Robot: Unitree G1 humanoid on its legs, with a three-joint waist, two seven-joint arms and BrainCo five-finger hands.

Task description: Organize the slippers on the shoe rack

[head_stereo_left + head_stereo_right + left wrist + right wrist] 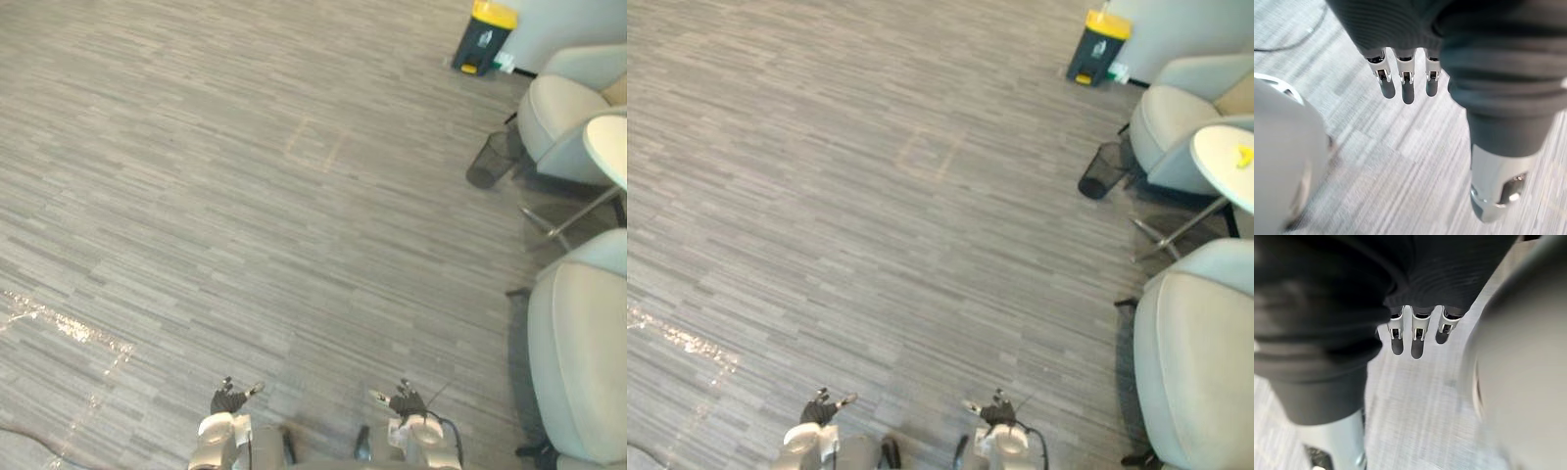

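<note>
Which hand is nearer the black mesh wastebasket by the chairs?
Right. The right hand sits low in view, well short of the wastebasket but on its side; the left hand is farther over.

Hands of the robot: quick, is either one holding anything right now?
Left hand: open, holding nothing.
Right hand: open, holding nothing.

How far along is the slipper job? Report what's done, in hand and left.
Done: nothing that I can see. In hand: nothing; the left hand and right hand hang open above the grey floor. Left: the whole job, starting with finding slippers and rack; ahead lie armchairs, a mesh basket and a yellow-lidded bin.
</note>
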